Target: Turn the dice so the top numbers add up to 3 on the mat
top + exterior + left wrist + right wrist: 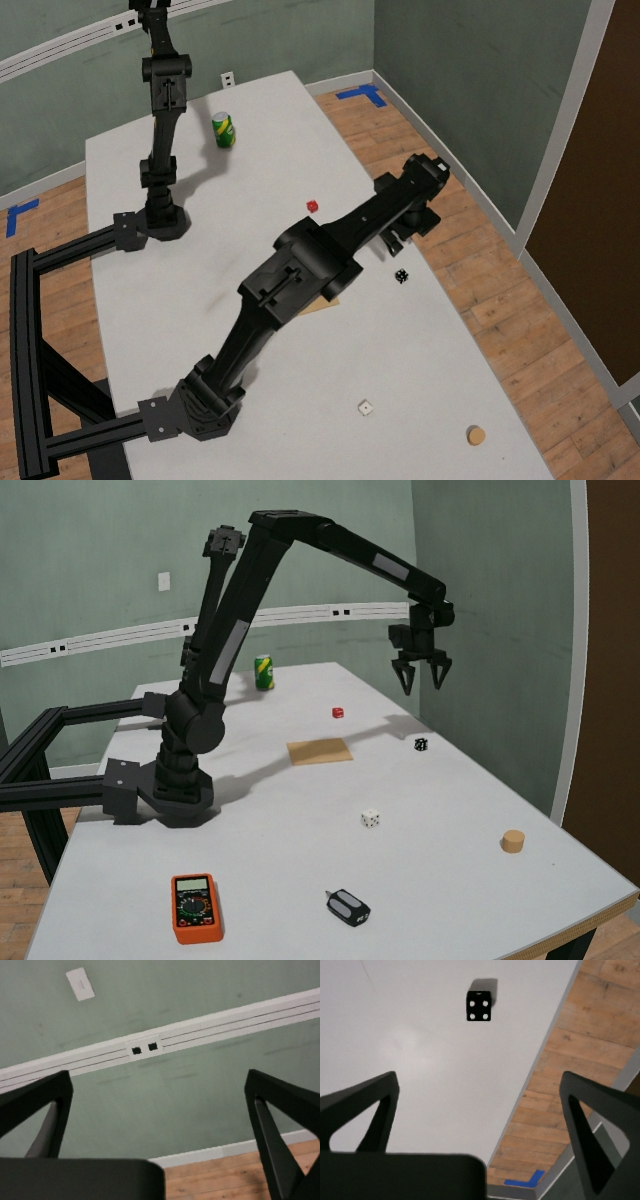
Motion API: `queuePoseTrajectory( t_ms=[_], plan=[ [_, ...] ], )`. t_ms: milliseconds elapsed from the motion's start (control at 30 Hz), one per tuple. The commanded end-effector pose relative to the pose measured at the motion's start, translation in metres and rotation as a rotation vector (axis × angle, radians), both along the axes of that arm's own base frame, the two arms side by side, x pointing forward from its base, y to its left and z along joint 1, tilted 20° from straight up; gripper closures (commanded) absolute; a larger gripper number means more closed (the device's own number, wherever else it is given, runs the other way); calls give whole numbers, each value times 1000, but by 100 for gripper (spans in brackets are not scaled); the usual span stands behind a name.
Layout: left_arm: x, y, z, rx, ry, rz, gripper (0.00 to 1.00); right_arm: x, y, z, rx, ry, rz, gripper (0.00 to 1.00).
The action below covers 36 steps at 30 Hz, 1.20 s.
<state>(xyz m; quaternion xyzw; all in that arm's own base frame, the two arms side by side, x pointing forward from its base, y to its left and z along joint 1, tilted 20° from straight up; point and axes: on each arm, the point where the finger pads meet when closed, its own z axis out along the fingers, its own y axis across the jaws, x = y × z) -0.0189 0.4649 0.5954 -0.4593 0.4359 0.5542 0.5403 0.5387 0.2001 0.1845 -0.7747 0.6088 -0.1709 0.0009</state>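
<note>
The black die (401,275) lies on the white table near its right edge; it also shows in the exterior view (421,744) and in the right wrist view (479,1006), where a four-pip face looks at the camera. The red die (311,206) (337,712) lies further back. The white die (366,407) (370,818) lies near the front with one pip up. The tan mat (319,751) lies mid-table, partly hidden under the arm in the top view (321,306). My right gripper (421,678) (479,1080) hangs open and empty, high above the table a little behind the black die. My left gripper (158,1079) is open, raised and facing the wall.
A green can (223,129) (263,672) stands at the back. A cork cylinder (476,435) (512,840) sits front right. An orange multimeter (196,907) and a small black device (348,907) lie at the front. The table edge runs close to the black die.
</note>
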Motion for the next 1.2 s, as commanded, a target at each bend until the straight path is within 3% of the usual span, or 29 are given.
queuePoseTrajectory(
  t_ms=[0, 167, 233, 300, 500, 533, 600, 633, 767, 867, 1167],
  plan=[
    [-6, -6, 3, 4, 13, 19, 0, 10, 13, 24, 11, -35, 22, 0],
    [-6, -6, 3, 4, 13, 19, 0, 11, 12, 21, 9, -30, 20, 0],
    [-6, -6, 3, 4, 13, 19, 0, 8, -8, -20, -9, 9, 1, 0],
    [-6, -6, 3, 4, 13, 19, 0, 15, -12, -41, -6, 9, 1, 0],
    [-6, -6, 3, 4, 13, 19, 0, 20, -18, -63, -6, 9, 1, 0],
    [-6, -6, 3, 4, 13, 19, 0, 20, -18, -63, -6, 9, 1, 61],
    [-6, -6, 3, 4, 13, 19, 0, 32, -12, -48, 8, -25, 2, 61],
    [-6, -6, 3, 4, 13, 19, 0, 28, -5, -22, 26, -66, 15, 61],
    [-6, -6, 3, 4, 13, 19, 0, 28, -3, -22, 28, -66, 15, 61],
    [-6, -6, 3, 4, 13, 19, 0, 29, -2, -44, 13, -33, 15, 61],
    [-6, -6, 3, 4, 13, 19, 0, 29, -2, -39, 17, -42, 15, 61]
  ],
)
